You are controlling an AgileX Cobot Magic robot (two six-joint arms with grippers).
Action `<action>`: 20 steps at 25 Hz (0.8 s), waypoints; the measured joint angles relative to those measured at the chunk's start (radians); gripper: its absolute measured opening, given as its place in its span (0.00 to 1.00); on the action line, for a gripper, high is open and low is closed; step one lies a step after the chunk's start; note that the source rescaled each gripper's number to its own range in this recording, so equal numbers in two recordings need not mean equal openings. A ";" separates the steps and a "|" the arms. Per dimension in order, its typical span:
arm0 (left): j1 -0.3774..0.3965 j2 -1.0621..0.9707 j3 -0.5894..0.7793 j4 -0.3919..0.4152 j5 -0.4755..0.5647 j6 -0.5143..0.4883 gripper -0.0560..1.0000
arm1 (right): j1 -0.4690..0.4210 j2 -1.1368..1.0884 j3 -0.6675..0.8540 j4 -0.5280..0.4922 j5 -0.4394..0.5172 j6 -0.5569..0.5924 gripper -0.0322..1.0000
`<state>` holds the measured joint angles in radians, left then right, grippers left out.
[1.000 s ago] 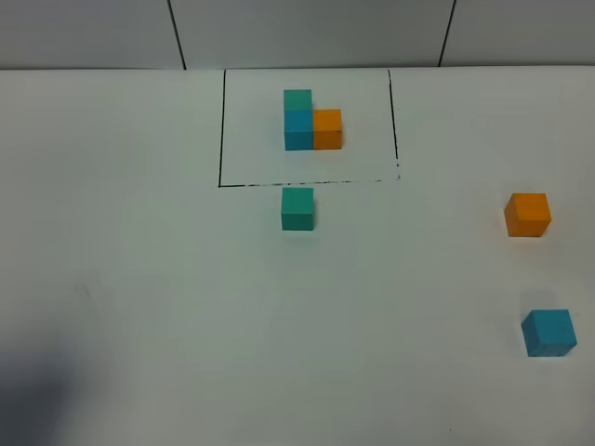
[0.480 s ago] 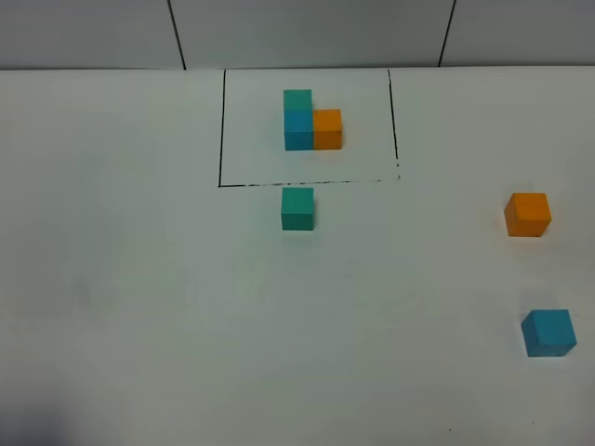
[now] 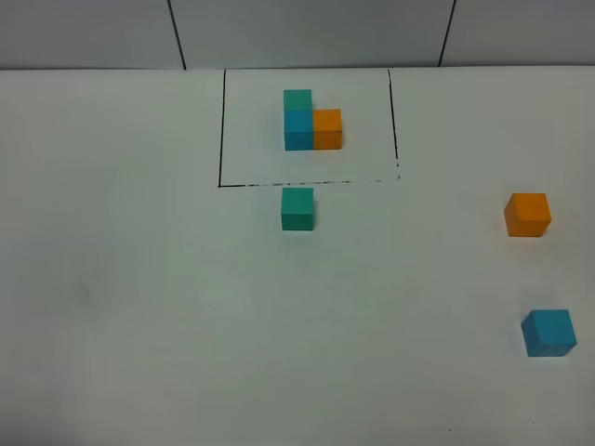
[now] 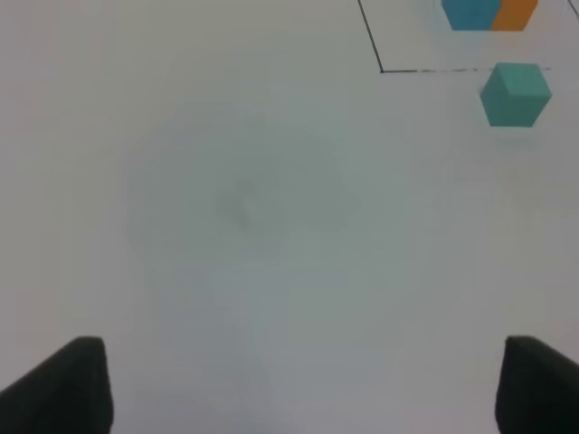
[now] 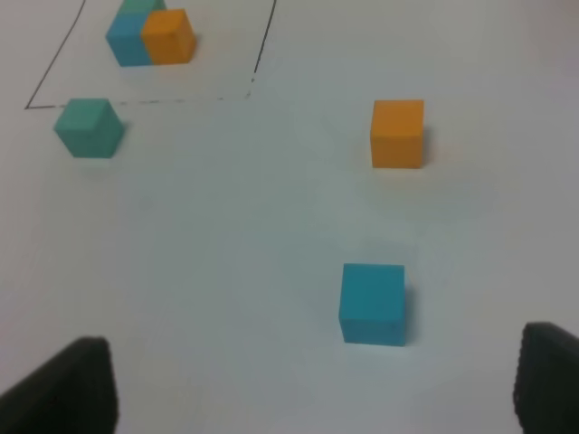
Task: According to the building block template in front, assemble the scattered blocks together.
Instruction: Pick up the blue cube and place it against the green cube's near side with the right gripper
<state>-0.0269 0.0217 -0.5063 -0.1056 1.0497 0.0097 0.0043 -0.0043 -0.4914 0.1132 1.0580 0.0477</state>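
The template (image 3: 311, 121) is a black-outlined rectangle at the back holding joined teal-green, blue and orange cubes. The loose teal-green cube (image 3: 297, 208) sits just in front of the outline's front edge; it also shows in the left wrist view (image 4: 515, 93) and the right wrist view (image 5: 89, 127). The loose orange cube (image 3: 527, 215) (image 5: 397, 134) lies at the right. The loose blue cube (image 3: 548, 333) (image 5: 373, 304) lies nearer, at the right front. Neither gripper shows in the high view. My left gripper (image 4: 298, 389) is open over bare table. My right gripper (image 5: 312, 389) is open, with the blue cube just ahead.
The white table (image 3: 186, 307) meets a grey panelled wall (image 3: 307, 32) at the back. The template's corner shows in the left wrist view (image 4: 488, 14) and in the right wrist view (image 5: 149, 36).
A dark shadow at the front left corner of the table has shrunk and gone. The cubes have not moved.
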 joint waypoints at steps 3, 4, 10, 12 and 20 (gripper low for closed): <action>0.000 -0.024 0.000 -0.001 0.000 0.004 0.77 | 0.000 0.000 0.000 0.000 0.000 0.000 0.79; 0.000 -0.027 0.000 -0.003 0.000 0.006 0.76 | 0.000 0.000 0.000 0.000 0.000 0.000 0.79; 0.000 -0.027 0.000 -0.007 0.001 0.010 0.70 | 0.000 0.000 0.000 0.000 0.000 0.000 0.79; 0.000 -0.027 0.000 -0.007 0.001 0.010 0.69 | 0.000 0.000 0.000 0.000 0.000 0.000 0.79; 0.000 -0.024 0.000 -0.009 0.002 0.011 0.67 | 0.000 0.000 0.000 0.000 0.000 0.000 0.79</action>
<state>-0.0269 -0.0026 -0.5063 -0.1145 1.0519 0.0206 0.0043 -0.0043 -0.4914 0.1132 1.0580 0.0477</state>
